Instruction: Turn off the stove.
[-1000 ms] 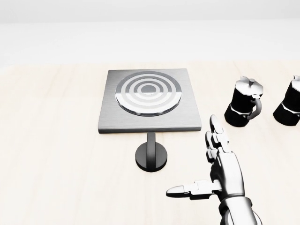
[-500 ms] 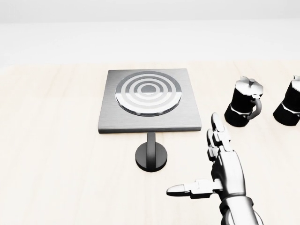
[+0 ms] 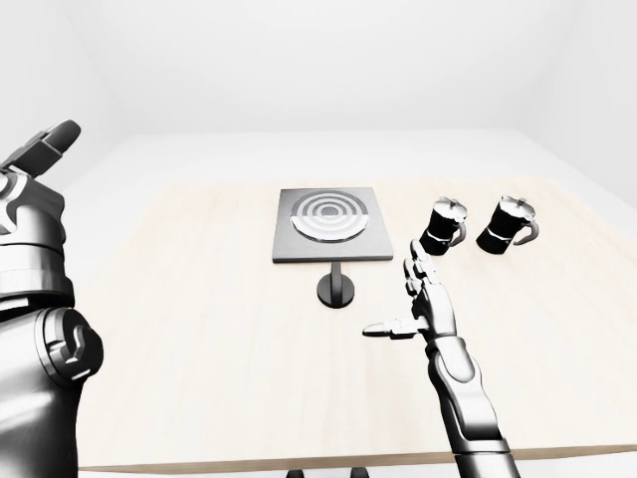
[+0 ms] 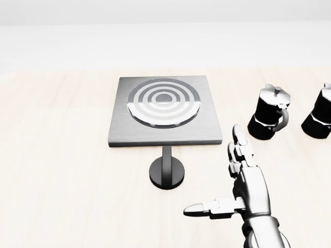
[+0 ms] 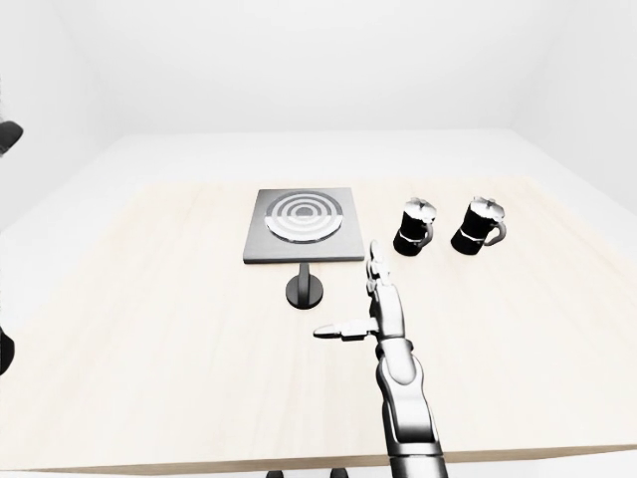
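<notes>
Stove (image 4: 164,109): flat grey square plate with a ringed burner, lying on the pale wooden table (image 4: 62,175), upper centre of the head view. Just below its lower edge sits the knob (image 4: 168,172), a dark round disc with an upright bar across it that reaches up to the stove's edge.

Compared with the pictures from half a second and a second ago: no visible change. Stove, knob and pots are in the same places, the view has not shifted, and the right hand holds the same pose.

Right hand (image 4: 239,181): spread, fingers extended toward the top of the view, thumb stuck out sideways to the left. It holds nothing and is near the knob, to its right, apart from it.

Two black coffee pots (image 3: 442,227) (image 3: 506,223) stand right of the stove, side by side, well clear of the hand.

Hard to make out: the second pot is cut by the right edge of the head view. The left hand (image 3: 42,151) shows only at the left edge of the two eye views, raised high; I cannot tell whether its fingers are spread or closed.
</notes>
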